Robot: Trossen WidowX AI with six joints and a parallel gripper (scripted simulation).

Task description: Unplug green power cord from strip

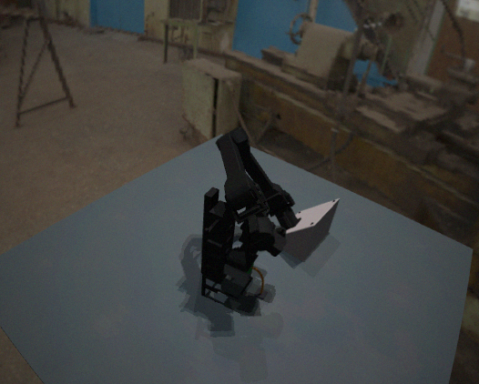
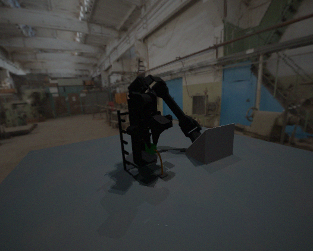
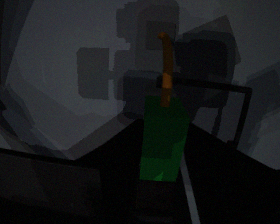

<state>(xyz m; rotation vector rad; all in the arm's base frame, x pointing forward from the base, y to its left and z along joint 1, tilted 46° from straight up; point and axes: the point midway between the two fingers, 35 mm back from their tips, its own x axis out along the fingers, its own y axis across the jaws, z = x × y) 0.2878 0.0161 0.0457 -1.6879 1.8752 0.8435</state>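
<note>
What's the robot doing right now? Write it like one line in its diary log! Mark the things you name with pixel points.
gripper (image 1: 249,267) (image 2: 152,145) (image 3: 163,127): fingers either side, firm grip unclear | green plug (image 1: 250,271) (image 2: 151,148) (image 3: 164,142): between fingers | orange cord (image 1: 262,278) (image 2: 161,162) (image 3: 168,65): attached | release: not done

Large, dim industrial hall with a blue-grey tabletop (image 1: 114,328) (image 2: 223,202) in the foreground. Behind it, a dusty brown floor (image 1: 114,123) (image 2: 68,122) stretches away. Blue doors (image 1: 117,15) (image 2: 238,92) are set in a wall (image 2: 184,47), whitish above and yellow-green below. Old machinery (image 1: 323,50) (image 2: 266,123) stands at the right, with a handwheel. A green-and-brown metal cabinet (image 1: 198,97) is near the tabletop. Pale beams (image 2: 44,22) cross the ceiling; a staircase (image 2: 268,80) slopes at far right. Soft, low light.
</note>
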